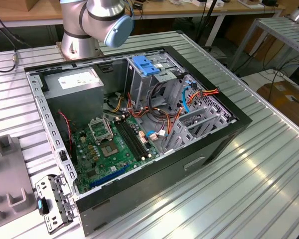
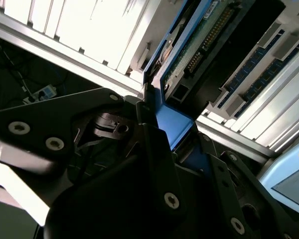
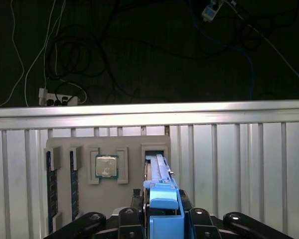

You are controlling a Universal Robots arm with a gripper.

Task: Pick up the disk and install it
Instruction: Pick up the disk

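The disk (image 3: 158,167) hangs on edge above a grey holder tray (image 3: 132,143), seen end-on in the first wrist view. Its blue side rail (image 3: 163,209) sits between my black fingers (image 3: 138,200). My gripper (image 3: 162,219) is shut on the disk at that rail. In the second wrist view the disk's green circuit-board underside (image 2: 199,45) and blue rail (image 2: 173,122) run up out of my gripper (image 2: 172,137). The open computer case (image 1: 154,172) lies on the table in the exterior view, with the arm's base (image 1: 97,20) behind it.
The holder tray carries a processor chip (image 3: 106,167) and memory sticks (image 3: 49,184). Inside the case are a drive cage with a light-blue latch (image 1: 147,67), a grey power supply (image 1: 74,82), a green motherboard (image 1: 114,144) and loose cables (image 1: 162,119). Beyond the ribbed aluminium table edge (image 3: 149,112) hang cables.
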